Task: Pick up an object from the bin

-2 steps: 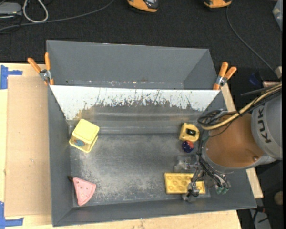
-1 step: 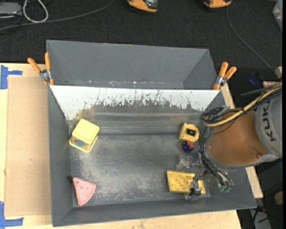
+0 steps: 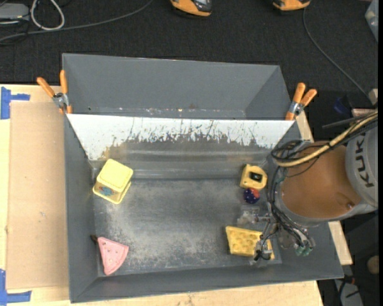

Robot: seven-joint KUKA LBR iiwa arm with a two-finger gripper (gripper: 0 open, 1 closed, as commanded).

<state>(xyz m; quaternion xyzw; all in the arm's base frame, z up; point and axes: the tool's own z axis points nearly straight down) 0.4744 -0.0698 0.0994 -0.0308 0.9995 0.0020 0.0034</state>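
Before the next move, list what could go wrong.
1. The gripper sits at the right edge of the yellow waffle-textured wedge, near the front right corner of the bin; an edge grasp may slip or shove it away.
2. The wrist cables hang close to the small blue-and-red thing and might drag it.

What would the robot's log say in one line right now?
arm end: low in bin near right corner | nearest: yellow holed wedge | grasp: unclear | rest: yellow block, pink triangle
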